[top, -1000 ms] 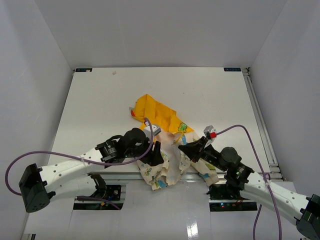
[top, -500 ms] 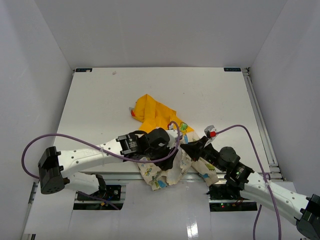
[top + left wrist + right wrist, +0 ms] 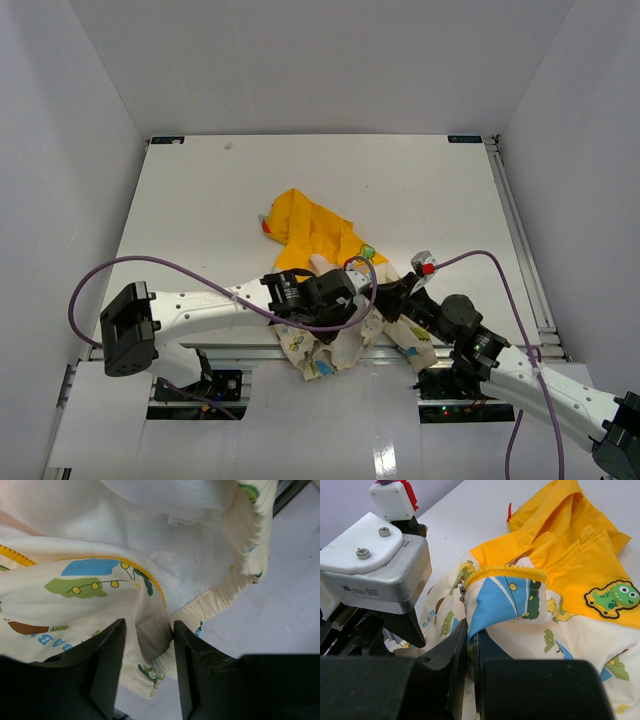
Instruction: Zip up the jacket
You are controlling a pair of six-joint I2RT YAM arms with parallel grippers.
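Top external view hides much of what you need. The jacket (image 3: 312, 228) lies bunched on the worktop (image 3: 200, 200), and both wrists cover its cream front. Only the yellow hood at its far side and a crumpled flap at its near side show clearly.

Your left arm (image 3: 200, 305) stretches low from the jacket's left, with its wrist bent over the near half. Your right arm (image 3: 520, 375) comes in low from the jacket's right, and its wrist meets the cloth there.

From the left wrist, the left jaws stand apart astride a fold of the cream hem. That fold sits in shadow, so you cannot tell whether the pads press it. The frame cuts off the rest of the jacket.

From the right wrist, the right jaws are clamped on the printed edge, just below the yellow toothed strip (image 3: 506, 571). The fingers themselves hide the pinch point, and the left wrist's housing blocks the jacket's left side.
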